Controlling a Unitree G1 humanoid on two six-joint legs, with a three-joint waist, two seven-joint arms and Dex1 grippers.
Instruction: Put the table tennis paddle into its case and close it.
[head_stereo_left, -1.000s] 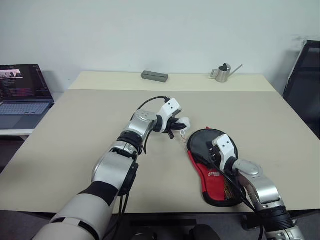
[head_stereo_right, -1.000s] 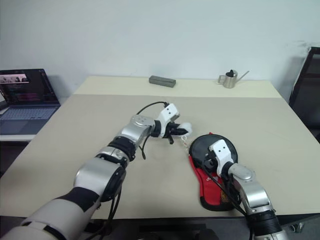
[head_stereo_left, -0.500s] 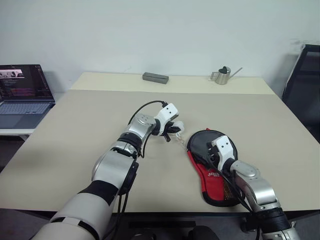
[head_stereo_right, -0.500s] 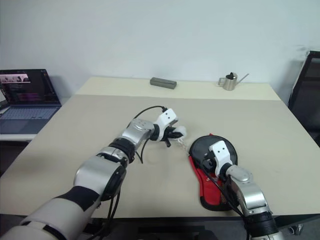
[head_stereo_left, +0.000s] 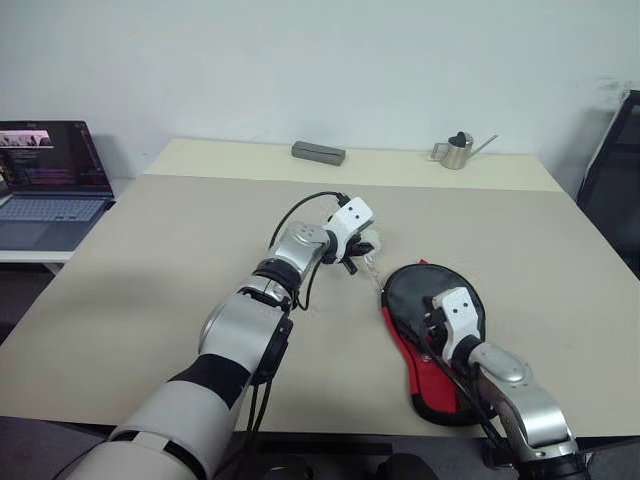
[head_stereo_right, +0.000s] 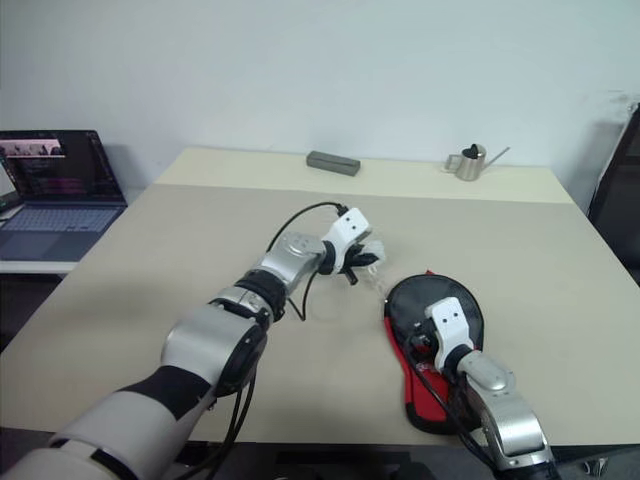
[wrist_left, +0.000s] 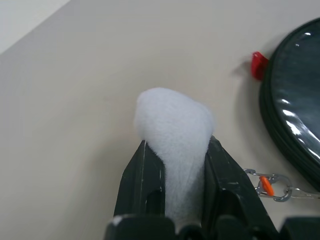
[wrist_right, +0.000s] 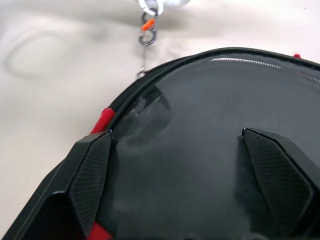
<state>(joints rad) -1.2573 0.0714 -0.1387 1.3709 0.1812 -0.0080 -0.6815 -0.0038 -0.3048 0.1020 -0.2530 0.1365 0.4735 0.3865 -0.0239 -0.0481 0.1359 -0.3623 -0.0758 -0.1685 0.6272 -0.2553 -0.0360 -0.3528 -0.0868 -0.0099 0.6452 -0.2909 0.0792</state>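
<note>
Two tools work over the beige counter (head_stereo_left: 150, 260). The left tool (wrist_left: 177, 200), at the centre of the head view, is clamped on the white fluffy pom-pom (wrist_left: 175, 130), which hangs by a small metal clip (wrist_left: 270, 185) with an orange part, joined by a thin chain to the case (head_stereo_left: 435, 345). That black case with its red edge lies flat at the lower right of the frame. The right tool (wrist_right: 192, 175) stands with its fingers wide apart, over the round dark top of the case. I cannot read any writing on it. At the far edge stand a grey flat box (head_stereo_left: 318, 152) and a small metal watering can (head_stereo_left: 458, 150); a laptop (head_stereo_left: 45, 185) is at the left.
</note>
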